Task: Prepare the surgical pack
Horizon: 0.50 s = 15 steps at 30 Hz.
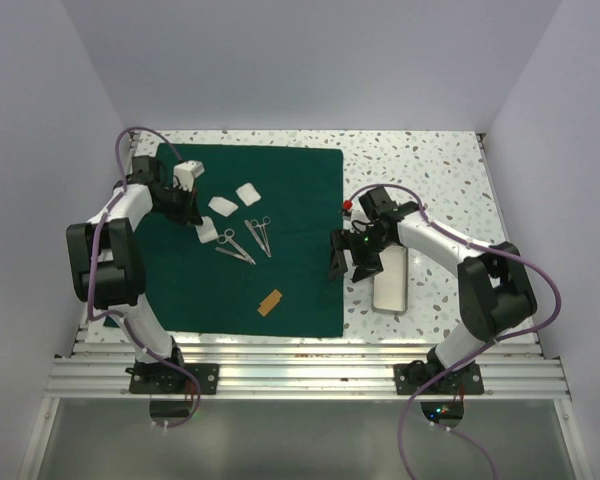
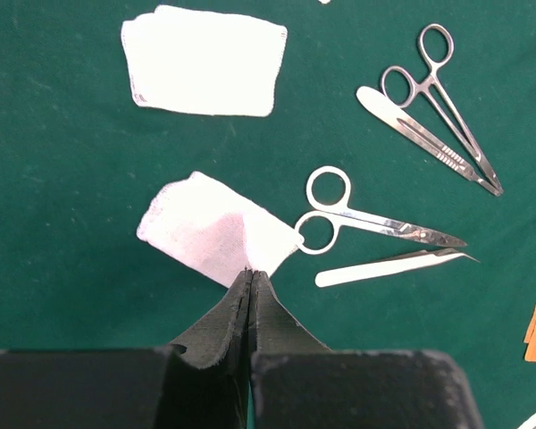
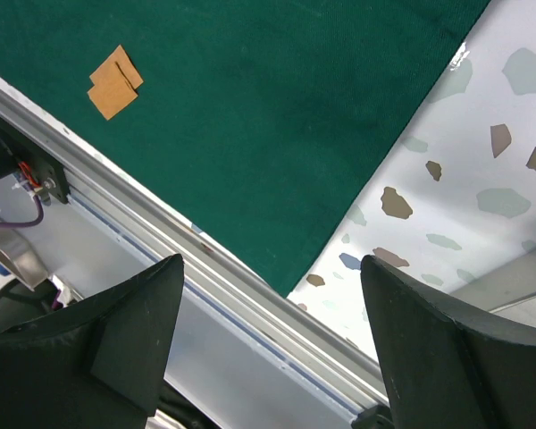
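The dark green drape (image 1: 290,180) of the surgical pack lies spread flat on the speckled table. On it are three white gauze squares, one of them (image 2: 205,231) right at my left gripper's tips. Also there are scissors (image 2: 357,217), a white-handled tool (image 2: 389,265), and forceps (image 2: 447,107) beside a scalpel handle (image 2: 411,132). My left gripper (image 2: 252,273) is shut, its tips touching that gauze's near edge. I cannot tell whether the gauze is pinched. The silver tray (image 1: 390,285) sits off the drape to the right. My right gripper (image 1: 350,268) hovers open and empty over the drape's right edge.
An orange tag (image 1: 270,302) lies on the drape near its front edge. The aluminium rail (image 3: 205,295) runs along the table's near side. A small red part (image 1: 348,206) sits on my right gripper. White walls enclose the table.
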Each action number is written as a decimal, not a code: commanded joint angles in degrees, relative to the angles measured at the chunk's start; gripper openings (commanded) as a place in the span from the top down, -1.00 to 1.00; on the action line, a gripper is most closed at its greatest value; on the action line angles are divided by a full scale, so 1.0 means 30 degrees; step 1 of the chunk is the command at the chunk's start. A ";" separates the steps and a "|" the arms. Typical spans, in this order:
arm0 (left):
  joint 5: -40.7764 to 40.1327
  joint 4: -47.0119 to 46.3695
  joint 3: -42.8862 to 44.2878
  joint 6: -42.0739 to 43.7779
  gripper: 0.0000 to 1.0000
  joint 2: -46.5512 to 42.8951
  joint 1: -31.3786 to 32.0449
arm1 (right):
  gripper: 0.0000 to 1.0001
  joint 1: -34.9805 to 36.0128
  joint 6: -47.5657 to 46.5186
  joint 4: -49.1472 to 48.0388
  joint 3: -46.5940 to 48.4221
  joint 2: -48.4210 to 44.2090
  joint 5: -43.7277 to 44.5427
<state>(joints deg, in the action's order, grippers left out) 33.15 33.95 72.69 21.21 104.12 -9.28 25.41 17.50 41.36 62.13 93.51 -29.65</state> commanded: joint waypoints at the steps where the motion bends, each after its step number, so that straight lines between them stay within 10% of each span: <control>1: 0.0084 -0.0302 0.0937 0.0283 1.00 0.0363 -0.0217 | -0.67 0.0085 -0.0148 0.0011 0.0677 0.0147 -0.0137; 15: -0.0062 -0.0537 0.1523 0.0136 1.00 0.1358 -0.0599 | -0.67 0.0085 -0.0236 0.0099 0.0852 0.0586 -0.0049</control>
<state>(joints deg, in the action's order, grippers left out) 32.75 33.69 74.89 21.19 107.00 -10.31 25.41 17.47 41.41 62.43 94.50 -29.58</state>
